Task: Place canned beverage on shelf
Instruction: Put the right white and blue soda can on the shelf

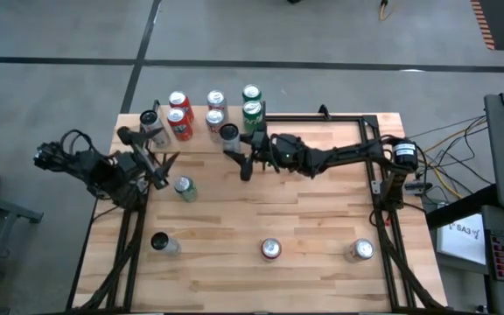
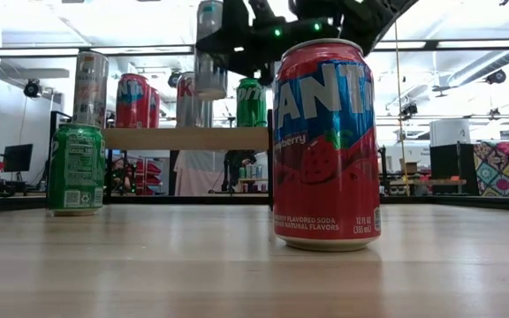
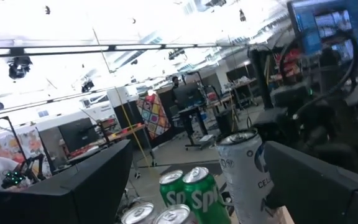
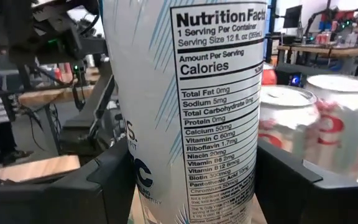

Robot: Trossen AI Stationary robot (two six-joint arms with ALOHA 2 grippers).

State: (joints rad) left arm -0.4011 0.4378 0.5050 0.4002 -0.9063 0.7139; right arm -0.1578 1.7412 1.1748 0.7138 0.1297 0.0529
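Observation:
The shelf (image 1: pixel 199 140) is a light wood board (image 2: pixel 188 138) with black posts at the table's far left. On it stand red cans (image 1: pixel 180 112), silver cans (image 1: pixel 215 108), green cans (image 1: pixel 251 102) and a slim can (image 1: pixel 151 124). My right gripper (image 1: pixel 234 149) reaches in from the table's right and is shut on a tall white can (image 4: pixel 191 93). That can hangs over the shelf's near edge (image 2: pixel 210 49). My left gripper (image 3: pixel 194 186) stands open with nothing between its fingers, at the table's left side (image 1: pixel 163 164), facing the shelf. My right gripper pinches the tall white can's side walls (image 4: pixel 138 180) between its two fingers (image 4: pixel 98 186). They come in about level from the table's right side and lie across the can. The can stands upright, and its bottom (image 2: pixel 210 94) is lifted clear above the shelf board.
On the tabletop stand a green can (image 1: pixel 184 187), a red Fanta can (image 1: pixel 271 249) near the front edge and another can (image 1: pixel 361 251) to its right. A dark-topped can (image 1: pixel 163 243) is at the front left. The table's middle is bare wood.

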